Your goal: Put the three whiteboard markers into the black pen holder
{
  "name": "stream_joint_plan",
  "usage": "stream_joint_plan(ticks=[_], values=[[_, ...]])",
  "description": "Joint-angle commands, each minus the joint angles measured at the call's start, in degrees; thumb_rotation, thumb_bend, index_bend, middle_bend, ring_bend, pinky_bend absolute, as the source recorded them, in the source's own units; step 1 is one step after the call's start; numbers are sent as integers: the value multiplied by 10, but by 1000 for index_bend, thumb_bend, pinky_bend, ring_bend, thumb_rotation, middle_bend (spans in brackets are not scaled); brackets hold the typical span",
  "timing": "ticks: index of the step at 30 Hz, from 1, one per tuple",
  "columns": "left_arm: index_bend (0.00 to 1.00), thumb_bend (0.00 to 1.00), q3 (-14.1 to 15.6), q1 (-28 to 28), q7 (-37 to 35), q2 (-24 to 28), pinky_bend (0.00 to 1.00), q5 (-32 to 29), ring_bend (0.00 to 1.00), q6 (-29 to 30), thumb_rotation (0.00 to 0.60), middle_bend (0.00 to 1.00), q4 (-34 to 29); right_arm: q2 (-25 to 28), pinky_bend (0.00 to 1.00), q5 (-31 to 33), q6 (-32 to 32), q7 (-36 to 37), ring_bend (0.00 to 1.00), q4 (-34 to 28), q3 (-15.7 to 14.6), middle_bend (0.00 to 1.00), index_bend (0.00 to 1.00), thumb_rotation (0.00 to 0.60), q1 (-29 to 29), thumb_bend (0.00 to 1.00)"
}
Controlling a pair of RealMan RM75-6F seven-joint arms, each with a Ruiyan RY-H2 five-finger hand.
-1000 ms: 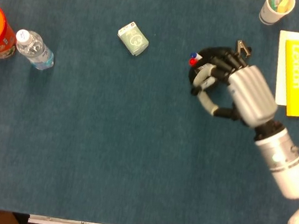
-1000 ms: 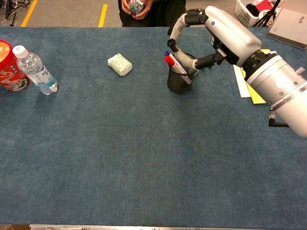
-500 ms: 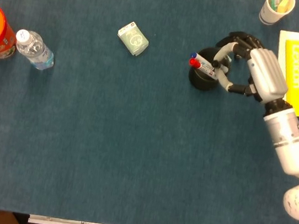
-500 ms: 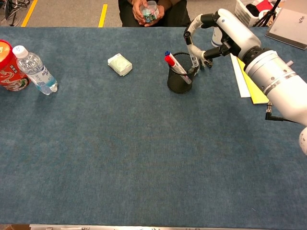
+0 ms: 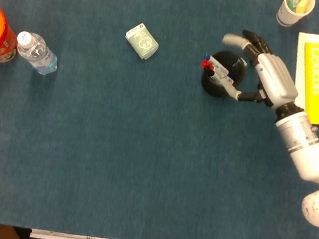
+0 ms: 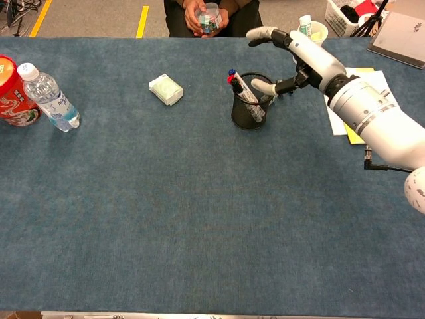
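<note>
Blue desk (image 6: 199, 219) all the way across: orange can (image 6: 12, 93) and water bottle (image 6: 48, 97) at the left edge, small green packet (image 6: 165, 89) further along, then the black pen holder (image 6: 250, 109) with whiteboard markers (image 6: 240, 88) leaning inside. Right hand (image 6: 302, 58) hovers just beside it, fingers spread, holding nothing.

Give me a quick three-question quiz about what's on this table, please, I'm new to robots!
1. True or false: the right hand is holding a marker.
2. Where do the red-capped and blue-capped whiteboard markers stand?
3. Which lies nearest the clear plastic water bottle: A) orange-red round can, B) pale green packet, C) yellow booklet?

Key: 1. False, its fingers are spread, holding nothing. 2. In the black mesh pen holder. 3. A.
</note>
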Motion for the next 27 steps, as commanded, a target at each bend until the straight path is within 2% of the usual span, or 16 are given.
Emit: stream_joint_plan(ticks=[1, 7, 12, 15, 17, 27], values=[[218, 420, 0, -1, 1, 0, 163, 0, 216, -1, 600, 211, 0, 10, 0, -14, 12, -1, 0, -7, -6, 119, 1, 600, -5, 261], [220, 420, -5, -4, 1, -5, 163, 3, 215, 4, 600, 211, 4, 50, 0, -57, 68, -45, 0, -43, -27, 119, 0, 600, -32, 262], [224, 420, -7, -7, 1, -9, 163, 2, 215, 2, 600, 211, 8, 93, 0, -80, 112, -158, 0, -56, -66, 124, 0, 600, -71, 263], [224, 420, -8, -9, 0, -11, 163, 3, 215, 0, 600, 211, 10, 117, 0, -72, 138, -224, 0, -69, -82, 141, 12, 600, -100, 263], [224, 420, -9, -10, 1, -13, 163, 4, 216, 0, 600, 211, 12, 135, 0, -61, 155, -252, 0, -85, -90, 168, 55, 600, -122, 264], [225, 420, -17, -18, 5, -27, 163, 16, 216, 9, 600, 211, 18, 194, 0, -40, 258, -323, 12, -126, -125, 201, 163, 600, -228, 265]])
